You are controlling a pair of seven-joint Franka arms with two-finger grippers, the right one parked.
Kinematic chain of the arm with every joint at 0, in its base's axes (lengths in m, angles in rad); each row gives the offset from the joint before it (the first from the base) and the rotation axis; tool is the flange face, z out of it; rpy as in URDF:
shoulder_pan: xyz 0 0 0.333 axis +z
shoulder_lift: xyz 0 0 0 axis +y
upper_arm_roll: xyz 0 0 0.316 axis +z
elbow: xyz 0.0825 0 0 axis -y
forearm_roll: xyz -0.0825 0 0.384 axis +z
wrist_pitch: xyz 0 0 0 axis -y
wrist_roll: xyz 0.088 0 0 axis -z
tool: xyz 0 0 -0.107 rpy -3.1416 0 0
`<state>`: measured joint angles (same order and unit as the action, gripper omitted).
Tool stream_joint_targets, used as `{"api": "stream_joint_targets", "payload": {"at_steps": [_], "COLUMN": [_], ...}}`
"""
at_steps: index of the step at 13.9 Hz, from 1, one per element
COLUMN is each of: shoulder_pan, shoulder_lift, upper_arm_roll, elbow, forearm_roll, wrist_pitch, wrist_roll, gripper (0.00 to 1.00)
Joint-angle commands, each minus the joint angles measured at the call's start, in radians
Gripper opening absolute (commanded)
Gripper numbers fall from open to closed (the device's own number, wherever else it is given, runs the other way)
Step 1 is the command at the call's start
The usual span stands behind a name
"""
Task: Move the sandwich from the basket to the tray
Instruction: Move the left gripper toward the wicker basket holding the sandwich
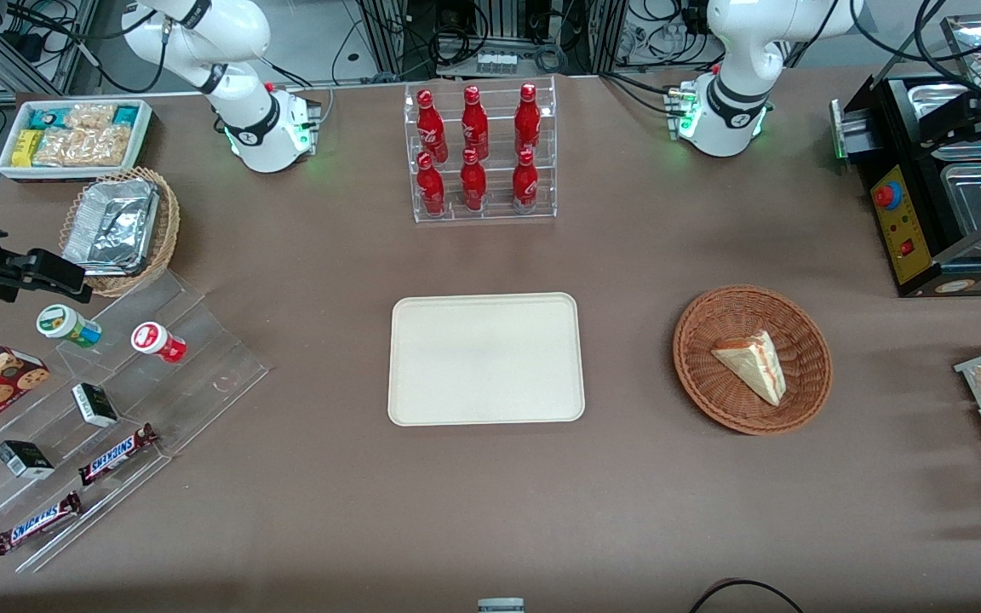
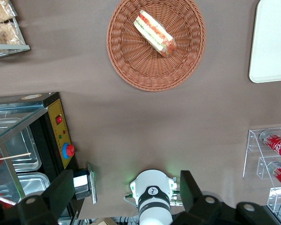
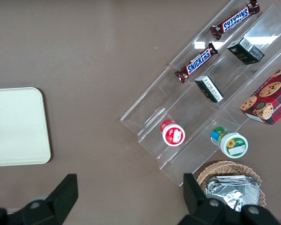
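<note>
Looking down from well above the table (image 1: pixel 490 494), the working arm's pincer (image 2: pixel 126 197) hangs high over the brown cloth, fingers spread wide, nothing between them. Only the two dark fingers (image 2: pixel 61 192) show in the wrist view; in the front view the arm's wrist runs off the frame edge, but the pincer can be made out there.

The sandwich (image 1: pixel 753 364) lies flat in the basket (image 1: pixel 810 336), roughly at its middle, layered cut edge (image 2: pixel 154 32) facing up and sideways. My guess: lying flat, it offers its two bread faces poorly to a downward grasp, so the pincer would likely close across the wedge's width.

The tray (image 1: pixel 485 358) sits bare at mid-table, beside the basket and apart from it, toward the parked arm's end. Short carry, nothing standing between them. Task not yet begun, as I read it.

Tray is cut off at the wrist view's edge (image 2: pixel 271 42). The sandwich's underside is hidden.
</note>
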<state>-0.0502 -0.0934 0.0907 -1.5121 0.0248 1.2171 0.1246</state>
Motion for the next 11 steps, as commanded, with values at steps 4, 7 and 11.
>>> {"api": "stream_joint_targets", "payload": {"at_steps": [4,7,11], "shoulder_pan": [-0.005,-0.01,-0.013], "shoulder_lift": [0.009,0.085,0.167], "upper_arm_roll": [-0.002,0.0,0.0], "elbow": [-0.008,-0.02,-0.083], "forearm_roll": [0.027,0.029,0.024], "wrist_pitch": [0.027,0.093,0.253], "wrist_roll": [0.004,-0.141,-0.296], "gripper": [1.0,1.0,1.0]}}
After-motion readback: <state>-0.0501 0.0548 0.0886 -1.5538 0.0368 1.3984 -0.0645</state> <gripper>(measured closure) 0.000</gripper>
